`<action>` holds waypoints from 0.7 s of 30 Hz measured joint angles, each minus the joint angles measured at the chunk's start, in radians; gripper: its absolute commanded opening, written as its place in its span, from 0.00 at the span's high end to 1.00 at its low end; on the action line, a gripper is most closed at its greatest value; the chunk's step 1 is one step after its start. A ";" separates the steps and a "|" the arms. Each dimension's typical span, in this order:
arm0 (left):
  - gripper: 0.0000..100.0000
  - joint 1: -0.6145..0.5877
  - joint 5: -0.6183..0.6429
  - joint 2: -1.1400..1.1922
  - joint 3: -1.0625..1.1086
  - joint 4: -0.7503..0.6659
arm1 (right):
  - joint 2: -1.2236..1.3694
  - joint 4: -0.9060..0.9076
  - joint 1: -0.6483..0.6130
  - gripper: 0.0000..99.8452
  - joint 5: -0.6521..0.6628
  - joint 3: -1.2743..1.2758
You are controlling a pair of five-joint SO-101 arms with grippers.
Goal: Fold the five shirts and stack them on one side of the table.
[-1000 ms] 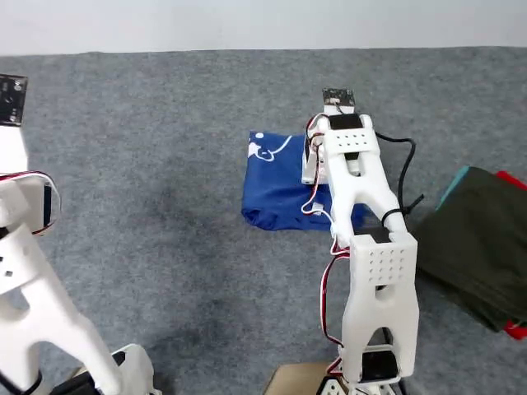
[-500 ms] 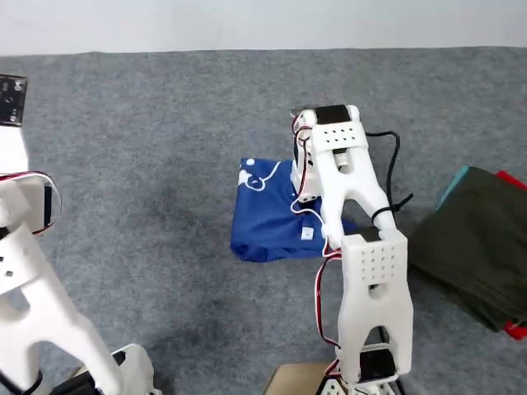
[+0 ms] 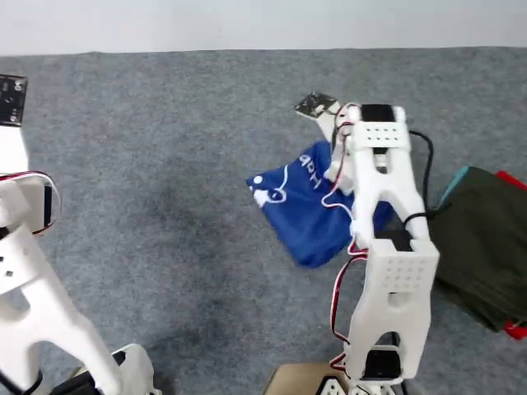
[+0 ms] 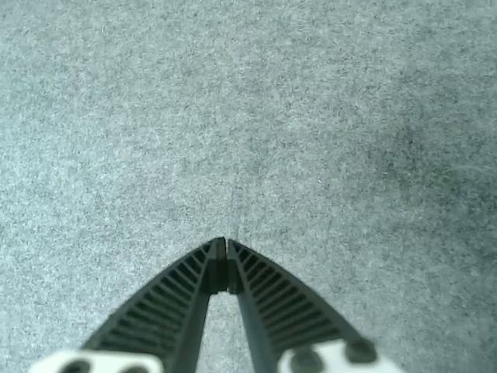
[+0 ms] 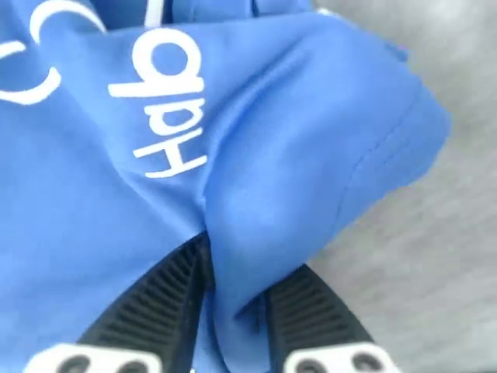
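A folded blue shirt (image 3: 309,204) with white print lies near the middle of the grey table, turned askew. The right arm stands over its far right part; in the right wrist view my right gripper (image 5: 225,291) is shut on a fold of the blue shirt (image 5: 256,155), the cloth bunched between its black fingers (image 5: 167,299). A stack of folded dark shirts (image 3: 482,247) with teal and red edges rests at the table's right side. The left arm's white body (image 3: 33,271) stands at the left edge; its gripper (image 4: 226,266) hangs shut over bare grey carpet.
The grey carpeted table surface (image 3: 148,164) stretches wide to the left and back. A tan box corner (image 3: 292,380) shows at the front edge beside the right arm's base.
The right arm has swung toward the right and back, dragging and turning the blue shirt so that it now lies diagonally. The left arm has not moved.
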 measured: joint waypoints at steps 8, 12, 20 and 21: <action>0.99 0.000 0.000 0.000 0.000 0.000 | 0.000 -0.221 0.006 0.89 0.178 0.000; 0.99 0.000 0.000 0.000 0.000 0.000 | 0.000 -0.238 0.008 0.77 0.098 0.000; 0.99 0.000 0.000 0.000 0.025 0.000 | 0.000 -0.281 0.054 0.77 -0.425 -0.048; 0.99 0.000 0.000 0.000 0.041 0.000 | 0.000 -0.276 0.054 0.77 -0.491 -0.058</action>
